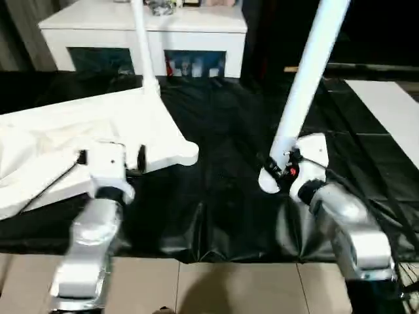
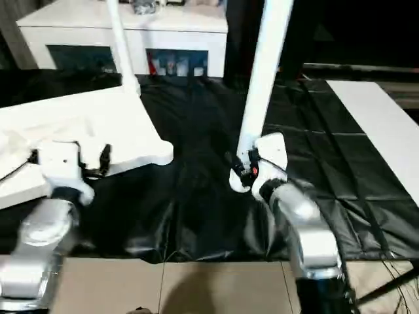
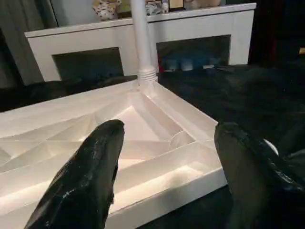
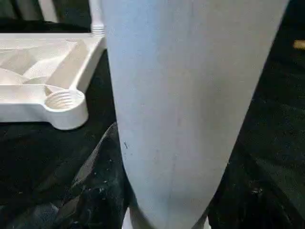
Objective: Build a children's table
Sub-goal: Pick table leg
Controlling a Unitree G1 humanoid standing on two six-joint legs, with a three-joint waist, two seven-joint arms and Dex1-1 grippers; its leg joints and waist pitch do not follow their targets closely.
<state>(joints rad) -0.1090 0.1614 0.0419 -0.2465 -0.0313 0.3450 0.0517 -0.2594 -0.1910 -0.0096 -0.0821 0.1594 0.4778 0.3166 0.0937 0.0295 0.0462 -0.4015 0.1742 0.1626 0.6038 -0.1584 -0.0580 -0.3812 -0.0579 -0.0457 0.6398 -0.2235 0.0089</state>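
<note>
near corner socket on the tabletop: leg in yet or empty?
Empty. The corner socket shows open threads; the right gripper holds its leg apart from it.

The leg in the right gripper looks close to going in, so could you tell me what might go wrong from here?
1. The right gripper holds the loose leg near its lower end and tilted, so it could cross-thread or miss the empty corner socket.
2. The long free end may swing and knock the leg already standing at the far corner.
3. The left gripper is open at the tabletop's rim, not clamping it, so the top could slide on the black sheet.
</note>
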